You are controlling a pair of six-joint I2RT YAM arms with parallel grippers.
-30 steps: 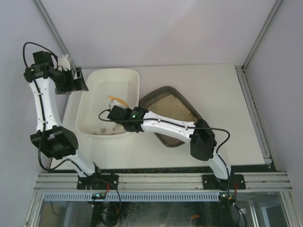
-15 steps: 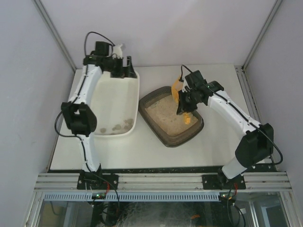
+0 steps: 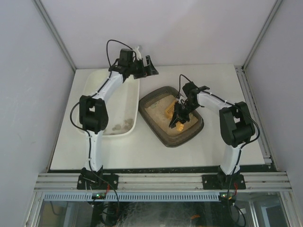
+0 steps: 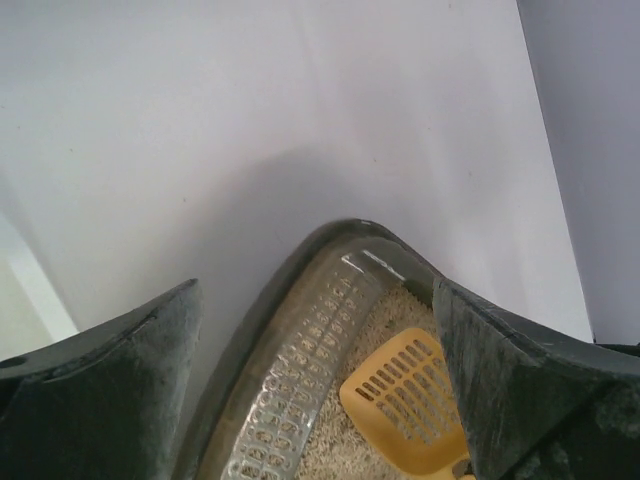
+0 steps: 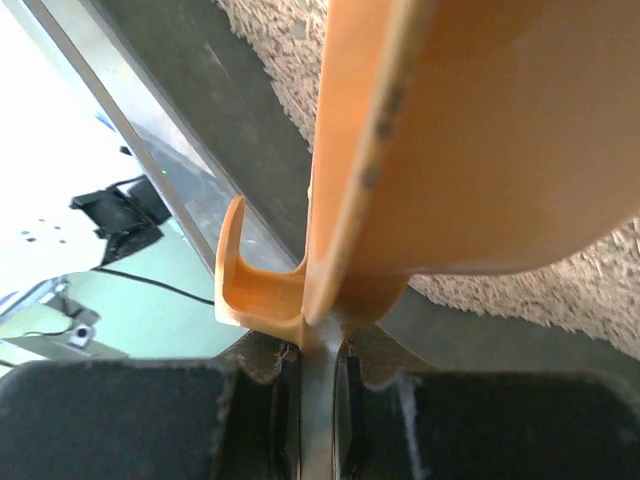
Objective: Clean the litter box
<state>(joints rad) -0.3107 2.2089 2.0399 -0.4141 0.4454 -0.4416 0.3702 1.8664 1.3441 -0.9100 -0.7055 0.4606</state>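
The litter box (image 3: pixel 162 134) is a dark tray of beige litter, right of middle. My right gripper (image 3: pixel 179 116) is over its litter, shut on the handle of a yellow slotted scoop (image 3: pixel 168 110) that rests on the sand. In the right wrist view the gripper (image 5: pixel 320 352) clamps the orange scoop (image 5: pixel 450 130) above the box's rim (image 5: pixel 200 100). My left gripper (image 3: pixel 147 66) is open and empty, held above the table behind the box's far corner. Its wrist view shows the open gripper (image 4: pixel 315 300) framing the box's rim (image 4: pixel 290 275) and the scoop's blade (image 4: pixel 410 395).
A larger white tub (image 3: pixel 90 124) stands left of the litter box, with dark clumps (image 3: pixel 120 125) at its near end. The left arm reaches over the tub to past its far right corner. Cage posts and grey walls enclose the table's back and sides.
My left gripper swung from the back left corner rightward past the tub's far end. My right gripper carried the scoop from over the white tub to the litter box and lowered it.
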